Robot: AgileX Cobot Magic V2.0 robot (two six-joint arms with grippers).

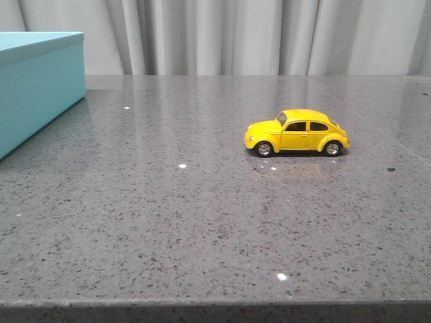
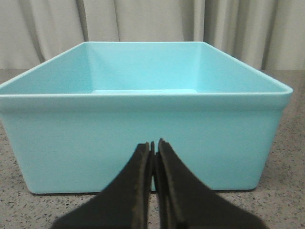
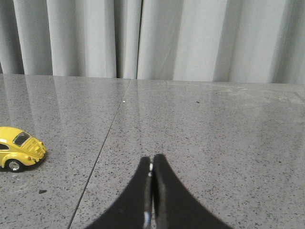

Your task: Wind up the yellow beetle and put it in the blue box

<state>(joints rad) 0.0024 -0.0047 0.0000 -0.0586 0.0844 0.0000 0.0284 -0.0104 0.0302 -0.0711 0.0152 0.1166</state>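
Observation:
The yellow beetle [image 1: 297, 132] stands on its wheels on the grey table, right of centre, side-on with its nose to the left. Its rear also shows in the right wrist view [image 3: 18, 148]. The blue box [image 1: 37, 84] stands at the far left edge; in the left wrist view [image 2: 143, 138] it is open and empty. My left gripper [image 2: 154, 144] is shut and empty, just in front of the box's near wall. My right gripper [image 3: 152, 159] is shut and empty above bare table, apart from the beetle. Neither gripper shows in the front view.
The speckled grey stone table [image 1: 202, 222] has a front edge near the bottom of the front view. A seam line [image 3: 102, 152] runs across the top between the beetle and my right gripper. Grey curtains [image 1: 256, 33] hang behind the table.

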